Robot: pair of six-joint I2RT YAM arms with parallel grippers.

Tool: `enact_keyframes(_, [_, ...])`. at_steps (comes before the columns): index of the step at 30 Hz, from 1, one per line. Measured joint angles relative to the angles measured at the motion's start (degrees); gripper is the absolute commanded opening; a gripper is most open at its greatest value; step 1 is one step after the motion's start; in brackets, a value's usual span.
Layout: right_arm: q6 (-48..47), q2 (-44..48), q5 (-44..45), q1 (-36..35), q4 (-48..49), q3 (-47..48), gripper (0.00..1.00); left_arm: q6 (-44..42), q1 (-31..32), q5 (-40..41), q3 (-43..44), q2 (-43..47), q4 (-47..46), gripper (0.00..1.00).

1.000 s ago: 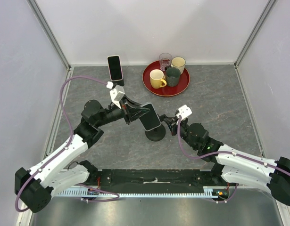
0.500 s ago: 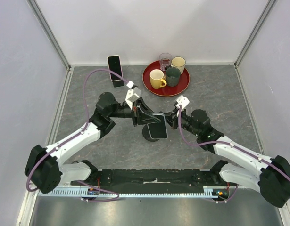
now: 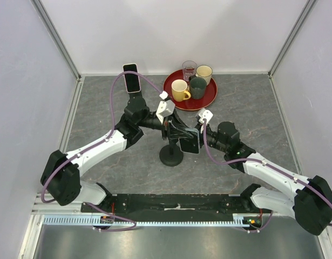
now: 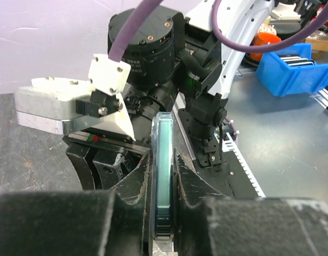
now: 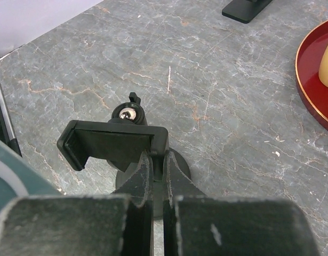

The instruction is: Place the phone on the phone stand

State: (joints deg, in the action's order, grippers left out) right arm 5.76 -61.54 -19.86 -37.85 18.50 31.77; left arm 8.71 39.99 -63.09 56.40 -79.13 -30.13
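Phone [image 4: 163,154] is clamped edge-on between the fingers of my left gripper [image 4: 162,200], held in the air just beside the black phone stand [image 5: 113,143] and not yet seated in its cradle. My right gripper [image 5: 157,160] is closed tight, fingertips against the cradle's lower edge. Farther back, a red tray [image 3: 203,102] carries a yellow mug [image 3: 180,89], and a second phone [image 3: 131,79] stands propped.

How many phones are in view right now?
2. The propped phone sits at the back left, near the red tray. The held phone is clamped edge-on in the left gripper, next to the black stand. No others seem hidden.
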Motion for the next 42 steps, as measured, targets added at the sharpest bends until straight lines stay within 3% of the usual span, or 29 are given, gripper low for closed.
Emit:
enact_keyframes(16, [-0.66,-0.83,-4.15,2.03,0.96,0.00,0.00,-2.80,-3.37,-3.19,-3.43,-3.30,-4.42,0.02])
enact_keyframes(29, [-0.35,-0.79,-3.41,2.62,1.46,-0.15,0.00,2.29,-6.27,-4.37,-3.87,-6.43,-8.90,0.02])
enact_keyframes(33, [2.73,0.72,0.13,2.12,5.84,-3.54,0.00,2.23,-5.95,0.46,-3.85,-5.11,-3.02,0.02])
enact_keyframes(42, [4.42,5.51,16.15,-5.25,9.16,-8.55,0.00,3.15,-2.29,19.93,-4.68,2.64,13.60,0.02])
